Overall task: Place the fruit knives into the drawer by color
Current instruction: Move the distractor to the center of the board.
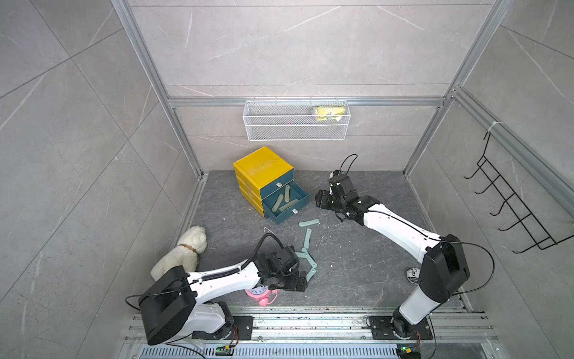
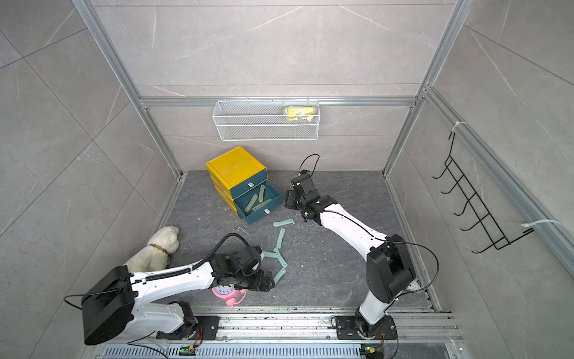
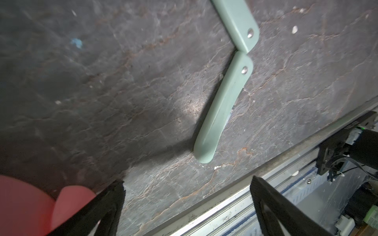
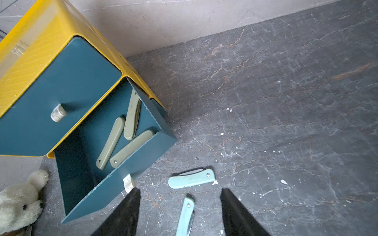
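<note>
Three greenish knives (image 4: 111,143) lie in the open drawer (image 4: 92,204); several blue knives (image 1: 309,222) lie on the worktop (image 1: 357,248) before it. The right gripper (image 4: 180,191), beside the drawer, and the left gripper (image 3: 187,179), by the blue knife farthest from the drawer, gape empty.

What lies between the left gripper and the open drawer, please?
Pale blue folded knives lie strung across the stretch from the left gripper to the open drawer, in both top views.
</note>
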{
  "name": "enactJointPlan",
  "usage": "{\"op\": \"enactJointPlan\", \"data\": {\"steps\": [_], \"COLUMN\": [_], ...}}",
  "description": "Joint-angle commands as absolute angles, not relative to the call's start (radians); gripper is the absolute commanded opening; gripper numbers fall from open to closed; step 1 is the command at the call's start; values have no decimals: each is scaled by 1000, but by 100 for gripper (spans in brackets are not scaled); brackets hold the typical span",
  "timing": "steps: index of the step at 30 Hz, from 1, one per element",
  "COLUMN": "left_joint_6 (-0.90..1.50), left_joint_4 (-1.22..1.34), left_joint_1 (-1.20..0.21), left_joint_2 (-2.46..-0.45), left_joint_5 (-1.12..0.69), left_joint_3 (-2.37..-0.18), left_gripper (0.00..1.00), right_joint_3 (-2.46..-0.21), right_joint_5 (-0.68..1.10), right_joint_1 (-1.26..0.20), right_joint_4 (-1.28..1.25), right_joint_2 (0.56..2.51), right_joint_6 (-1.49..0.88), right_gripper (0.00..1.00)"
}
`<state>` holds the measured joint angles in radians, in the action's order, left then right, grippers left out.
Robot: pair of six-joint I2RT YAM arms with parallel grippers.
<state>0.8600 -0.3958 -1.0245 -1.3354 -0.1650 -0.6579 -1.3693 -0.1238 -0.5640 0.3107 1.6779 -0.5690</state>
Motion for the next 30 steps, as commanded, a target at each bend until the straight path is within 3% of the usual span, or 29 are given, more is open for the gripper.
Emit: {"op": "enactJointPlan", "data": {"steps": [1, 13, 22, 30], "left_joint_6": [923, 1062, 951, 906], "left_joint_4": [-437, -911, -905, -984], "left_joint_1": [-1062, -1001, -832, -867], "left_joint_2": [-1358, -1196, -1209, -1199], "left_joint_5": [-189, 164, 276, 307], "left_joint_3": [-667, -682, -731, -939], "left_gripper": [99, 100, 99, 96], "right_joint_3": [-1347, -1291, -1282, -1259], "right_joint_5": [-115, -68, -49, -36], "right_joint_1": [-551, -523, -508, -493], "right_joint_4": [279, 213, 210, 195], "right_joint_2": [1638, 1638, 1631, 1621], "right_joint_6": [-587, -606, -603, -610], "right_gripper": [65, 65, 65, 65]}}
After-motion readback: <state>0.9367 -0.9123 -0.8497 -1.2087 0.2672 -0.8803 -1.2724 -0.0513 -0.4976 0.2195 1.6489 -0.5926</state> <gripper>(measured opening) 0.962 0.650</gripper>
